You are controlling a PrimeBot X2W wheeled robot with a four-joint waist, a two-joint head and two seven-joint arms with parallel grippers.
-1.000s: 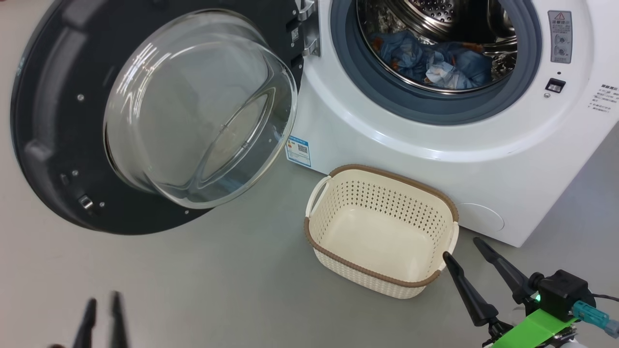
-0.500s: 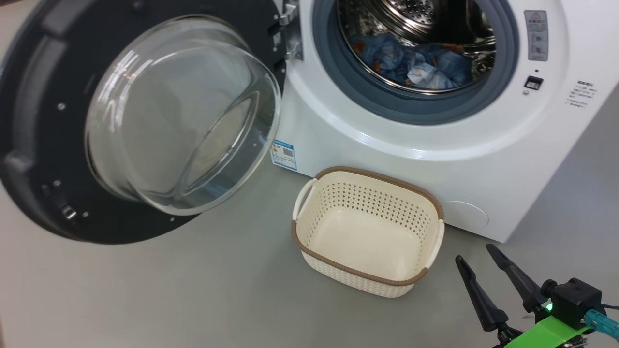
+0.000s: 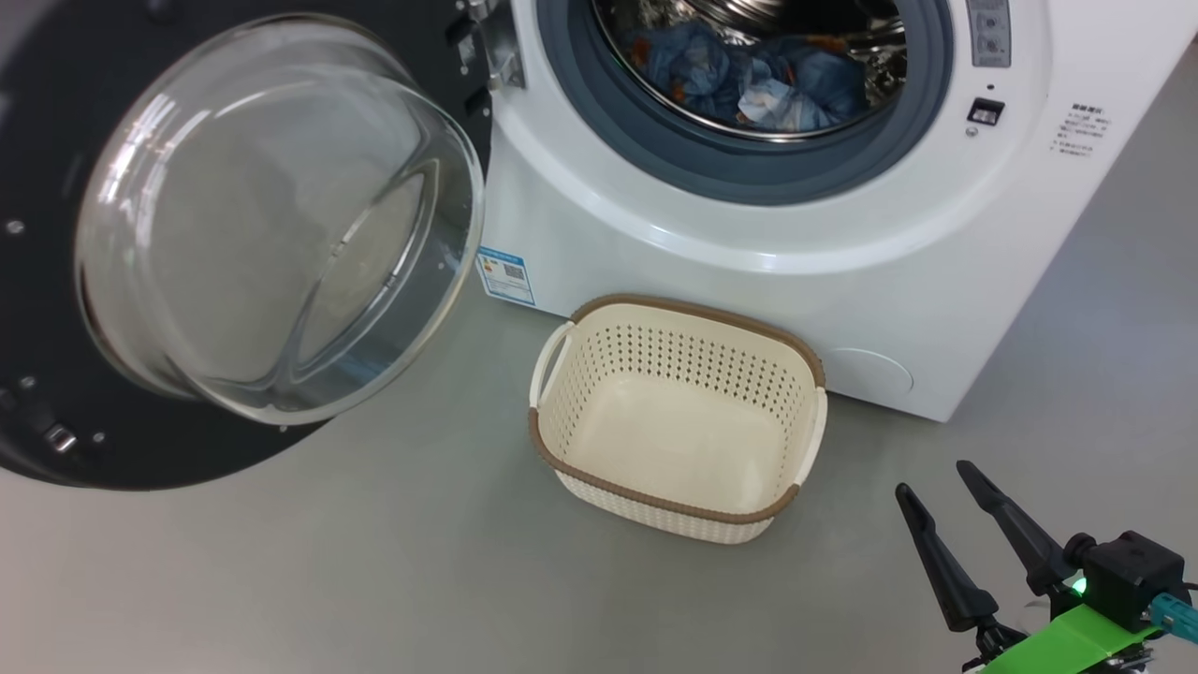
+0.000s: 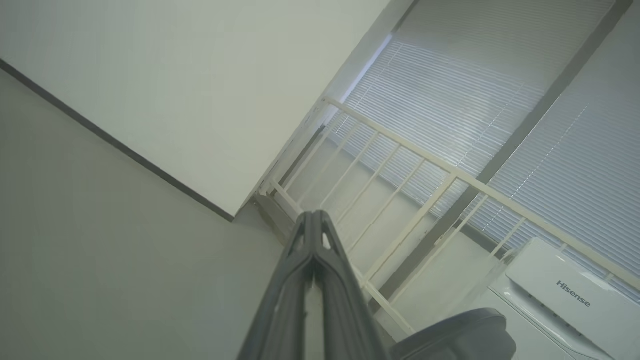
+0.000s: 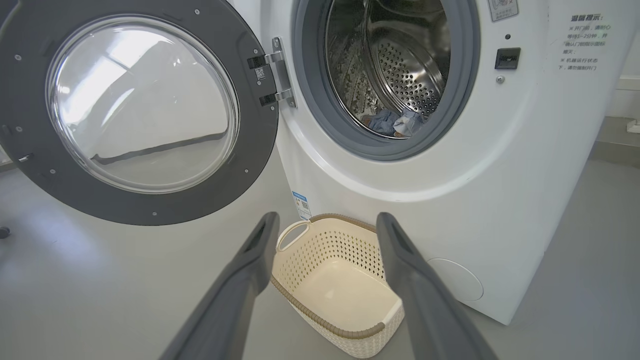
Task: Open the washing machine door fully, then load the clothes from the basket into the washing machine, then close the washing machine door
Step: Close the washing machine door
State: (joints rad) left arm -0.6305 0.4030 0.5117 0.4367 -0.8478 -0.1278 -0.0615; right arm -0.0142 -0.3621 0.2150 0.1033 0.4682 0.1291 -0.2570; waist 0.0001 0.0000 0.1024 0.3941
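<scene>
The washing machine door (image 3: pixel 271 225) hangs open beside the basket (image 3: pixel 674 314) — left gripper (image 4: pixel 313 216) closed, right gripper (image 3: pixel 934 477) spread.

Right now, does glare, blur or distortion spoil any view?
Head view: sharp; bright streaks on the glass of the washing machine door, yet the clothes read clearly. Right wrist view: the washing machine bows slightly at the edges, the door glass shows bright reflections, the open right gripper looms soft. Left wrist view: hazy, the shut left gripper blurred.
</scene>
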